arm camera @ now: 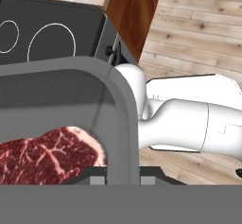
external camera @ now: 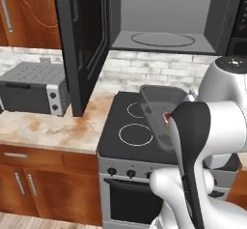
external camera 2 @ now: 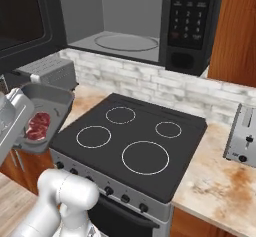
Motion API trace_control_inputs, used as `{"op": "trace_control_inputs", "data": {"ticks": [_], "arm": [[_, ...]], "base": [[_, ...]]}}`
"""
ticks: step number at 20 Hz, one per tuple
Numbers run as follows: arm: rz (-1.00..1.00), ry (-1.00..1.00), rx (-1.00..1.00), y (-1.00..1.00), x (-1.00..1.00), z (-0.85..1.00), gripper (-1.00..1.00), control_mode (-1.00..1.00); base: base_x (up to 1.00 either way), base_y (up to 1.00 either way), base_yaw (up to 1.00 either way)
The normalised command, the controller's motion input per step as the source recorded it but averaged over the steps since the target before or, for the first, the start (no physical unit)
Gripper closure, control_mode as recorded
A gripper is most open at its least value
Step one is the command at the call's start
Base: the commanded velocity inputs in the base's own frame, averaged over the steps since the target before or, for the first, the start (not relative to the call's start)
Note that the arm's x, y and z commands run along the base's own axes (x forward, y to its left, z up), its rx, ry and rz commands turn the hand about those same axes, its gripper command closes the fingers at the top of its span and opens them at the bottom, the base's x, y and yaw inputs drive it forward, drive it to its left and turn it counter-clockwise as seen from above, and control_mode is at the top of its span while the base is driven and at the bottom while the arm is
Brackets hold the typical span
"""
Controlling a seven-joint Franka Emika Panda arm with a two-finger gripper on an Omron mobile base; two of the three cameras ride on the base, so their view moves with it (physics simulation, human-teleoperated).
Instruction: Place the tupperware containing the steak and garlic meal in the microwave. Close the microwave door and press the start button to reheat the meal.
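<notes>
Left of the stove, the gripper pinches 1 rim of the tupperware, lifted and tilted, with the steak inside. Held by that single edge, the tub may tip further and spill; to the right, above the stove, it may clip the microwave sill.

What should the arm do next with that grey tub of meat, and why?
Probably lift the tupperware higher and carry it toward the open microwave. The gripper is clamped on the tub's rim, with the steak inside, and the tub hangs tilted over the stove's front left corner, well below the cavity. The microwave door stands swung open, so the way in looks clear.
</notes>
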Motion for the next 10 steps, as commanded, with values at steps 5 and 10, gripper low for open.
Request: {"op": "trace_control_inputs", "data": {"ticks": [5, 10], "arm": [[0.0, 0.0, 0.0, 0.0, 0.0, 0.0, 1.0, 1.0], [0.0, 0.0, 0.0, 0.0, 0.0, 0.0, 1.0, 1.0]], "base": [[0.24, 0.02, -0.26], [0.33, 0.1, -0.23]]}}
